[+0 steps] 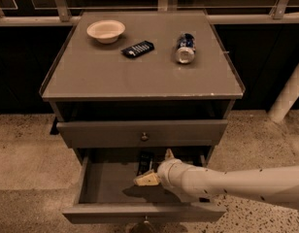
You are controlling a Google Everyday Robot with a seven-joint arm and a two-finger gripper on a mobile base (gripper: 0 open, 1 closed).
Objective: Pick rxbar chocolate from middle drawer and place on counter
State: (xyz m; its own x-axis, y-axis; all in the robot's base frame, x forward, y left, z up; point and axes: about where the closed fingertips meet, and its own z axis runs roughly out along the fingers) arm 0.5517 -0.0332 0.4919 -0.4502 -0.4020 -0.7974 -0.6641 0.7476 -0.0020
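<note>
The middle drawer (140, 212) is pulled open below a shut drawer front with a brass knob. The rxbar chocolate (145, 162), a small flat black bar, lies at the back of the drawer floor. My gripper (157, 168) on its white arm reaches in from the right; one pale finger (146, 179) points left just in front of the bar, the other (168, 154) points up beside it. The fingers are spread and hold nothing. The counter (140, 76) is the grey cabinet top.
On the counter stand a cream bowl (106, 31) at back left, a dark blue wrapped bar (138, 49) in the middle and a blue-white can (185, 48) lying on its side to the right. A white post (288, 93) stands at right.
</note>
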